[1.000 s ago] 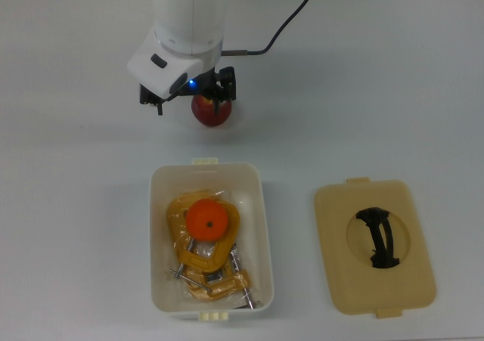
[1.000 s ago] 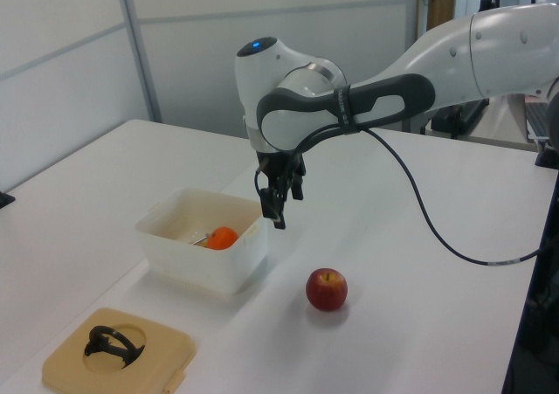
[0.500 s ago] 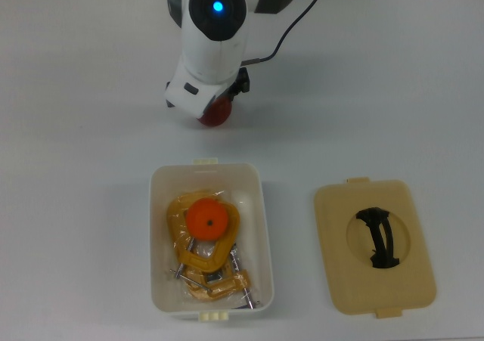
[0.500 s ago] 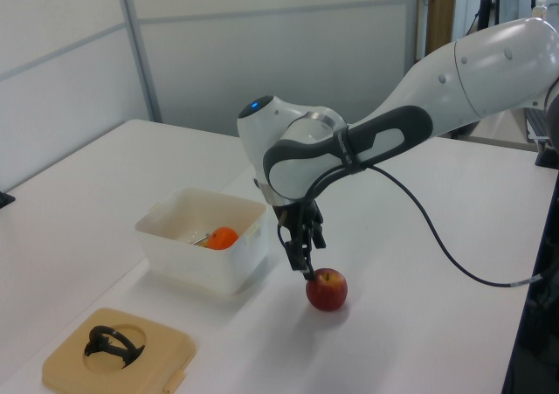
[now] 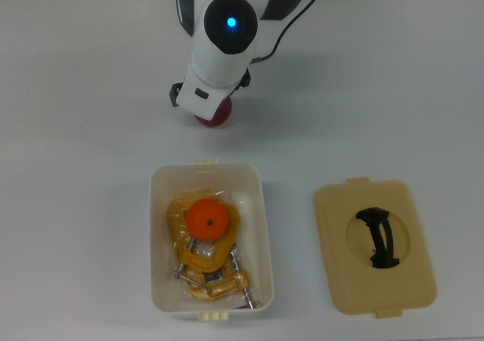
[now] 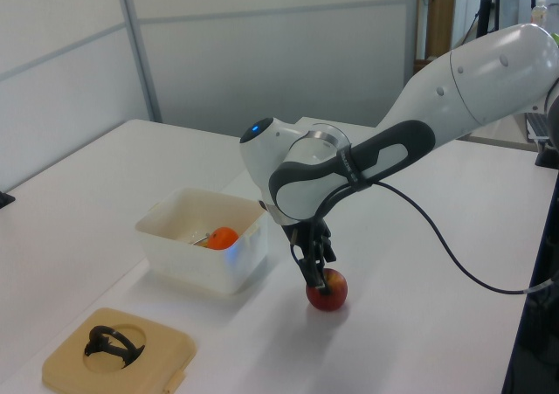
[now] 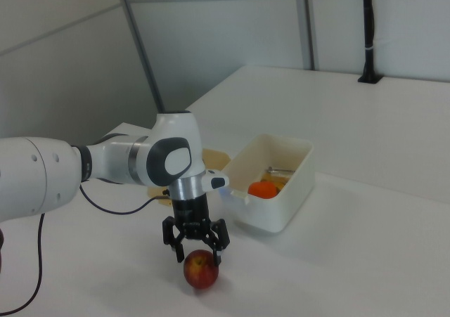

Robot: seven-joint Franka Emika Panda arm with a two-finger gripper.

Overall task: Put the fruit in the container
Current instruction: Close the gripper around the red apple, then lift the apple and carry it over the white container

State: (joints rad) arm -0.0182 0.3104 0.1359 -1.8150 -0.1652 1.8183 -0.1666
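Since the orange fruit point(image 5: 207, 220) already sits in the tub point(image 5: 263, 227) atop the yellow clamps point(image 5: 198, 259), only the apple point(image 7: 200, 269) remains on the tabletop point(image 5: 76, 167). The claw point(image 7: 196, 250) straddles it from above, fingers spread, not yet closed.

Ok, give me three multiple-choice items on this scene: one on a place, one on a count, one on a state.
1. Where is the round orange fruit?
A. In the cream-white rectangular plastic tub
B. On the flat tan lid
C. On the bare white table

2. How many fruits lie in the tub?
A. None
B. One
C. Two

3. How does the pincer stand?
A. Shut, far above the table
B. Open, astride the top of the dark red apple
C. Shut on the lid's handle

Key: 1 A, it rests on the yellow clamps inside; 2 B, the apple sits on the table; 3 B, the right view shows fingers spread over it.
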